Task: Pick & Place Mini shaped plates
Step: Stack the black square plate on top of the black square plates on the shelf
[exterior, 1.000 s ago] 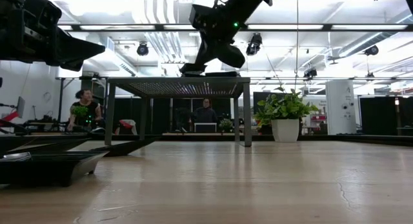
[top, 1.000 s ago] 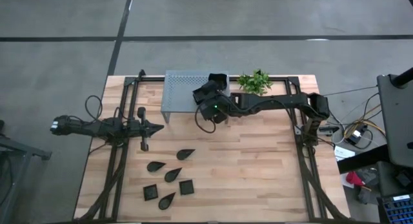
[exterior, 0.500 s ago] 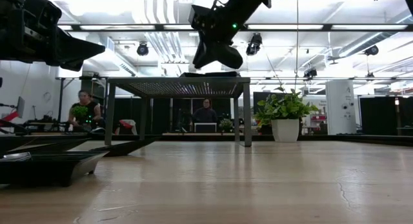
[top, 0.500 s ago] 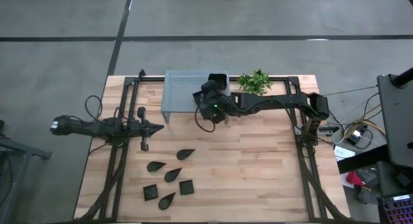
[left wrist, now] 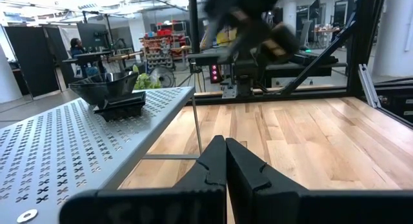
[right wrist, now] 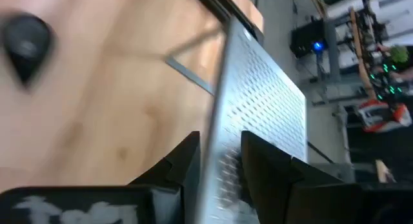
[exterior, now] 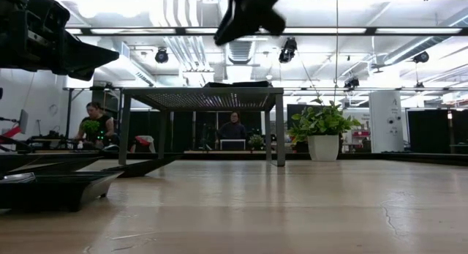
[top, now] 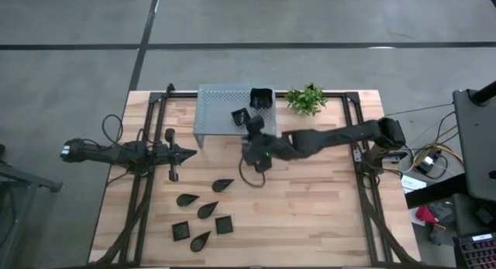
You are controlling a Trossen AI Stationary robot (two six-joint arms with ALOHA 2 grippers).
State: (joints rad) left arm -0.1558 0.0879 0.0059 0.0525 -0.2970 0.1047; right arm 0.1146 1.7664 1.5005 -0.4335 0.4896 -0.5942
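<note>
- Right arm: reaches from the bench's right side across toward the centre, its wrist just in front of the shelf's near edge; right pincer (right wrist: 219, 161) points along the shelf's edge, fingers parted with nothing between them.
- Left arm: held up at the bench's left side, pointing toward the centre; left pincer (top: 186, 153) closed, empty, fingertips pressed together in the left wrist view.
- Grey perforated metal shelf (top: 221, 94): stands on legs at the far middle of the bench; carries two black dishes at its right end.
- Large wavy-edged square plate (top: 262, 99): on the shelf's far right corner.
- Small square plate (top: 239, 115): on the shelf, just beside the large one, nearer the front edge.
- Leaf-shaped plates (top: 222, 184): four on the bench, near left of centre, well apart from the shelf.
- Tiny square plates (top: 180, 230): two among the leaves, near the front edge.
- Small green plant (top: 305, 98): just right of the shelf.
</note>
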